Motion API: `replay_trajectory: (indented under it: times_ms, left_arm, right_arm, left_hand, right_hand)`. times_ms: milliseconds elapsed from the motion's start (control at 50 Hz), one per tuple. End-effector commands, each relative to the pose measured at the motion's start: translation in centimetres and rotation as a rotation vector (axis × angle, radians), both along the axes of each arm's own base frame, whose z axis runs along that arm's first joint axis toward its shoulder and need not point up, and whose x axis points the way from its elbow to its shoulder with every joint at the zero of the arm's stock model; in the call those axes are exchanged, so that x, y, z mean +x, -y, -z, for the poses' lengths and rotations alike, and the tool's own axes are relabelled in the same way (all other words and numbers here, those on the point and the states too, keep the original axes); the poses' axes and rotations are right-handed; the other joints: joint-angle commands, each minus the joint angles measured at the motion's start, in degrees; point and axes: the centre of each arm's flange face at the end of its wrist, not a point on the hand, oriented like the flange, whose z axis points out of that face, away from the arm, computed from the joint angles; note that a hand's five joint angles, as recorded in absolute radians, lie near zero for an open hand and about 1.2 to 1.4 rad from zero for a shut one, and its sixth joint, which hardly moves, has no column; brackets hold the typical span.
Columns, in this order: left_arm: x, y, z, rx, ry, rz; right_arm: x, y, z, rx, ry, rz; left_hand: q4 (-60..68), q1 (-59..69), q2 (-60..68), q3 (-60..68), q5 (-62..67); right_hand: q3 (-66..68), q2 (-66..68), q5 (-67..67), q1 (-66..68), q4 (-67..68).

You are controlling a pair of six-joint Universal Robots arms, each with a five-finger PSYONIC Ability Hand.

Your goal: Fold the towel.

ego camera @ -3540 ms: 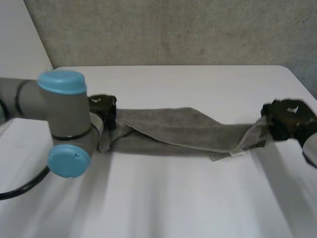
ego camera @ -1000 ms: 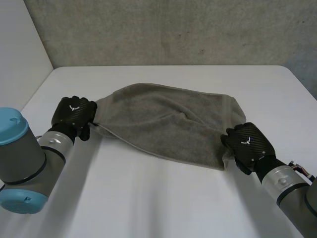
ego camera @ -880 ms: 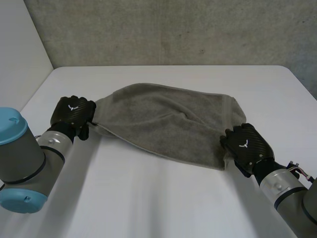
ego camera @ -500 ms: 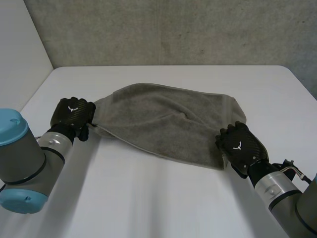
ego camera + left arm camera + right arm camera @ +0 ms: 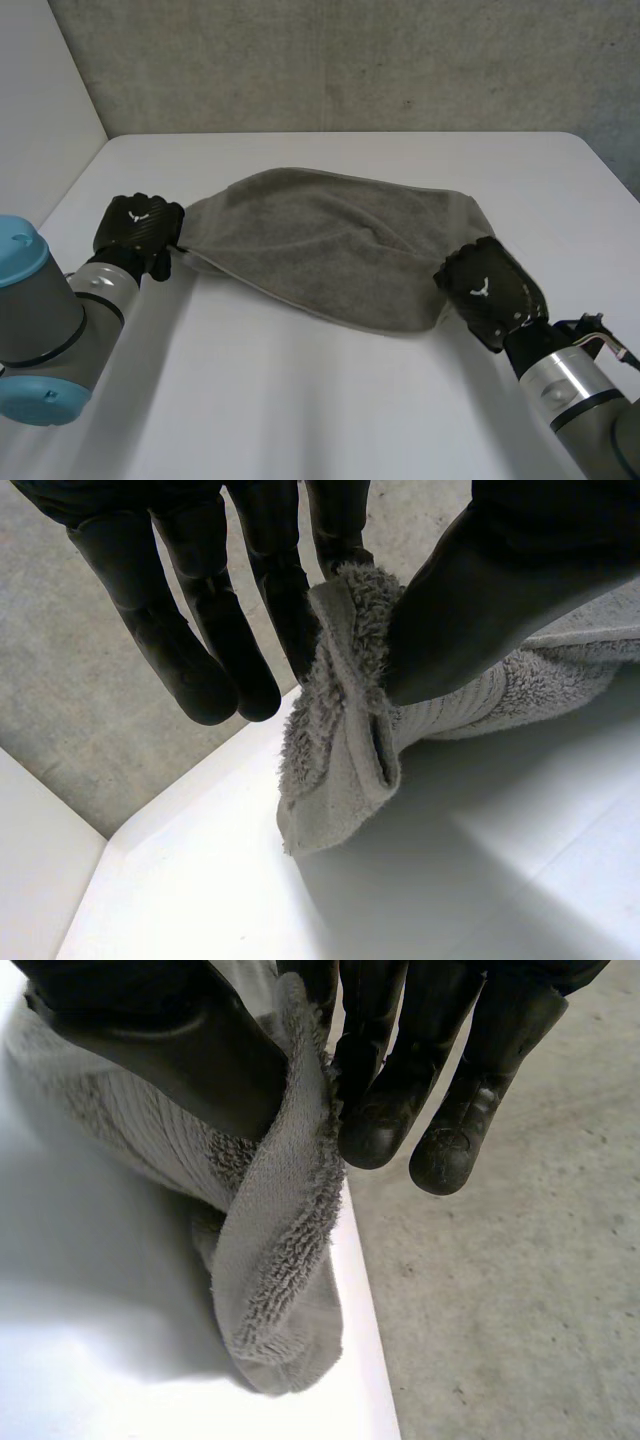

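Observation:
A grey-brown towel (image 5: 340, 240) lies rumpled across the middle of the white table (image 5: 330, 420). My left hand (image 5: 138, 228) holds its left end, and the left wrist view shows the towel's corner (image 5: 345, 720) pinched between thumb and fingers (image 5: 245, 610). My right hand (image 5: 487, 288) is at the towel's near right corner. In the right wrist view that corner of the towel (image 5: 285, 1250) is pinched between the thumb and the fingers (image 5: 385, 1080), and it hangs down over the table (image 5: 100, 1360).
The table's back edge meets a grey concrete wall (image 5: 350, 60). A white panel (image 5: 40, 120) stands at the left. Bare table lies in front of the towel, between my two arms.
My right hand has closed on the towel's near right corner and lifted it slightly to the left. My left hand has drawn its end a little leftward, stretching the near edge.

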Motion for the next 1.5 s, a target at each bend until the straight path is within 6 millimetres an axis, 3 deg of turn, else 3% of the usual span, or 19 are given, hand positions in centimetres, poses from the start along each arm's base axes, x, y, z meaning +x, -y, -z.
replay_trajectory:
  times_ms: [20,220,400,560,680,880,960,1020,1060,1080,1120,1140,1160,1180,1220,1300,1400,1460,1500]
  left_arm:
    - [0.8,0.5,-1.0,-0.027,-0.008,-0.026]
    - [2.0,-0.2,-6.3,-0.174,-0.052,-0.057]
    - [2.3,-2.5,-12.0,-0.347,-0.097,-0.026]
    - [1.9,-3.0,-13.6,-0.391,-0.099,0.039]
    - [1.5,-2.4,-12.7,-0.355,-0.091,0.053]
    - [0.2,3.4,-6.3,-0.113,-0.039,0.052]
    - [-0.5,5.4,-6.3,-0.07,-0.031,0.053]
    - [-1.4,6.9,-9.0,-0.093,-0.043,0.062]
    - [-2.9,7.0,-13.9,-0.196,-0.091,0.096]
    - [-3.0,7.0,-13.9,-0.196,-0.091,0.096]
    - [-3.8,6.7,-18.7,-0.347,-0.185,0.105]
    - [-3.8,6.7,-18.8,-0.348,-0.185,0.105]
    - [-3.5,6.0,-21.6,-0.435,-0.254,0.094]
    - [-3.5,6.0,-21.7,-0.436,-0.255,0.094]
    - [-2.4,4.3,-25.5,-0.556,-0.407,0.085]
    - [-2.1,3.5,-24.9,-0.551,-0.486,0.099]
    - [-1.5,3.4,-20.4,-0.467,-0.473,0.076]
    - [-1.1,3.6,-15.7,-0.358,-0.433,0.043]
    - [-0.7,3.5,-10.7,-0.24,-0.369,0.01]
  right_arm:
    - [-2.1,2.6,-3.6,0.131,0.271,0.128]
    - [-4.7,3.8,-10.8,0.365,0.65,0.236]
    - [-6.2,3.3,-16.4,0.333,0.69,0.261]
    - [-6.8,3.5,-20.4,0.319,0.689,0.279]
    - [-6.9,5.3,-19.1,0.402,0.648,0.306]
    - [-4.2,10.9,-13.7,0.539,0.419,0.355]
    - [-3.2,13.0,-13.6,0.503,0.406,0.376]
    - [-1.8,14.8,-15.5,0.394,0.409,0.363]
    - [-0.7,15.4,-19.6,0.229,0.472,0.321]
    - [-0.7,15.4,-19.6,0.228,0.473,0.321]
    - [0.2,15.5,-23.9,0.01,0.592,0.238]
    - [0.2,15.5,-23.9,0.009,0.593,0.238]
    - [0.3,14.9,-26.2,-0.098,0.666,0.199]
    - [0.3,14.9,-26.2,-0.099,0.666,0.199]
    - [-0.3,12.6,-29.4,-0.226,0.762,0.145]
    - [-0.3,12.1,-28.4,-0.187,0.757,0.147]
    - [-0.2,12.3,-23.9,-0.026,0.693,0.199]
    - [-0.1,12.1,-20.1,0.097,0.629,0.235]
    - [0.0,11.6,-16.0,0.207,0.536,0.27]
  left_hand:
    - [-7.1,-3.6,-6.9,-8.8,-15.3]
    - [-7.1,-3.6,-6.9,-8.8,-15.3]
    - [-7.1,-3.6,-6.9,-8.8,-15.3]
    - [-7.1,-3.6,-6.9,-8.8,-15.3]
    - [-7.1,-3.6,-6.9,-8.8,-15.3]
    - [-7.1,-3.6,-6.9,-8.8,-15.3]
    - [-7.1,-3.6,-6.9,-8.8,-15.3]
    - [-7.1,-3.6,-6.9,-8.8,-15.3]
    - [-7.1,-3.6,-6.9,-8.8,-15.3]
    - [-7.1,-3.6,-6.9,-8.8,-15.3]
    - [-7.1,-3.6,-6.9,-8.8,-15.3]
    - [-7.1,-3.6,-6.9,-8.8,-15.3]
    - [-7.1,-3.6,-6.9,-8.8,-15.3]
    - [-7.1,-3.6,-6.9,-8.8,-15.3]
    - [-7.1,-3.6,-6.9,-8.8,-15.3]
    - [-7.1,-3.6,-6.9,-8.8,-15.3]
    - [-7.1,-3.6,-6.9,-8.8,-15.3]
    - [-7.1,-3.6,-6.9,-8.8,-15.3]
    - [-7.1,-3.6,-6.9,-8.8,-15.3]
  right_hand:
    - [3.0,4.4,3.2,3.1,2.9]
    - [3.0,4.4,3.2,3.1,2.9]
    - [3.0,4.4,3.2,3.1,2.9]
    - [3.0,4.4,3.2,3.1,2.9]
    - [3.0,4.4,3.2,3.1,2.9]
    - [3.0,4.4,3.2,3.1,2.9]
    - [3.0,4.4,3.2,3.1,2.9]
    - [3.0,4.4,3.2,3.1,2.9]
    - [3.0,4.4,3.2,3.1,2.9]
    - [3.0,4.4,3.2,3.1,2.9]
    - [3.0,4.4,3.2,3.1,2.9]
    - [3.0,4.4,3.2,3.1,2.9]
    - [3.0,4.4,3.2,3.1,2.9]
    - [3.0,4.4,3.2,3.1,2.9]
    - [3.0,4.4,3.2,3.1,2.9]
    - [3.0,4.4,3.2,3.1,2.9]
    - [3.0,4.4,3.2,3.1,2.9]
    - [3.0,4.4,3.2,3.1,2.9]
    - [3.0,4.4,3.2,3.1,2.9]
